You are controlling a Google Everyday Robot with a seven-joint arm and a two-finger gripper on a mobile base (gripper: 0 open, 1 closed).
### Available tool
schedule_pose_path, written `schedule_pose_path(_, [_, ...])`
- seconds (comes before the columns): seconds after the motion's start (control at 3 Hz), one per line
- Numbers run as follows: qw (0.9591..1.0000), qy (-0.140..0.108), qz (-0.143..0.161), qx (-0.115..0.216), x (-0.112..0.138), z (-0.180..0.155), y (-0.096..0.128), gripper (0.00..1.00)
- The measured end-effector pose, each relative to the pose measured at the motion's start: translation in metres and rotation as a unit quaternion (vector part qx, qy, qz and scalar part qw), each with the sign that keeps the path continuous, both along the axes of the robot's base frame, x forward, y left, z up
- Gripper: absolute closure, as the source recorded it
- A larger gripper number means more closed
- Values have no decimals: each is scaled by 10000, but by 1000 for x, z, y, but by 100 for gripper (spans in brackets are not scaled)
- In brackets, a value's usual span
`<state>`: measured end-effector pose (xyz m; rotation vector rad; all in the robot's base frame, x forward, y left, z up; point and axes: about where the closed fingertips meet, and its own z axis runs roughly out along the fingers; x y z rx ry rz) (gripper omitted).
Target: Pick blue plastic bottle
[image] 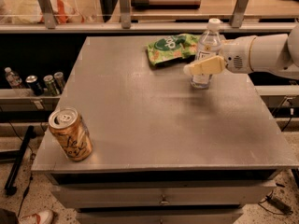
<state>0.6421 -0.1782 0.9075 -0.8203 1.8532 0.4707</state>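
Note:
The blue plastic bottle (207,42) is a tall clear bottle with a white cap and a white label. It stands upright on the far right part of the grey metal table (154,120). My gripper (200,67) comes in from the right on a white arm (266,54). It lies across the front of the bottle's lower half, level with the label's bottom edge. The bottle's base rests on the table.
A green snack bag (170,47) lies just left of the bottle at the table's far edge. An orange-gold drink can (70,134) stands upright at the near left corner. Cans and a small bottle (35,82) sit on a low shelf to the left. A railed counter (149,13) runs behind the table.

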Motion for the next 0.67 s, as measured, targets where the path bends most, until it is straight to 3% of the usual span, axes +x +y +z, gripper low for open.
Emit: schedule_pose_path(0.67, [9999,49,100,48,2,-7,6,62])
